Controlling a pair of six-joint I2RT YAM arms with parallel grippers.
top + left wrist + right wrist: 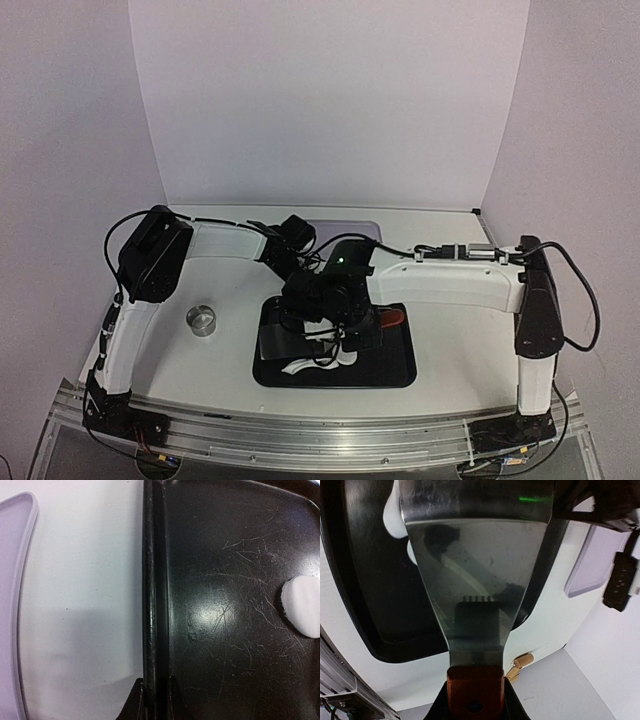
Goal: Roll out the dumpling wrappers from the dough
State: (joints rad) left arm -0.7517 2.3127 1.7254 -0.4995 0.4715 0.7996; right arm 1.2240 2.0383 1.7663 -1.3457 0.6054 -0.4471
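Note:
A black tray [395,372] lies at the table's middle. My left gripper [153,680] is shut on its raised rim [152,580], one finger on each side; in the top view it [300,292] is at the tray's far edge. A round white dumpling wrapper [302,605] lies flat on the tray floor. My right gripper [475,690] is shut on the red-brown handle [475,687] of a metal scraper, whose blade [475,570] reaches over the tray. White dough [395,515] shows past the blade's left edge, mostly hidden. A ragged white dough strip [308,366] lies near the tray's front.
A metal ring cutter [202,320] stands on the table left of the tray. A lavender tray [345,228] lies behind the black one, and shows in the left wrist view [20,580] and the right wrist view [592,565]. The metal rail [320,430] runs along the near edge.

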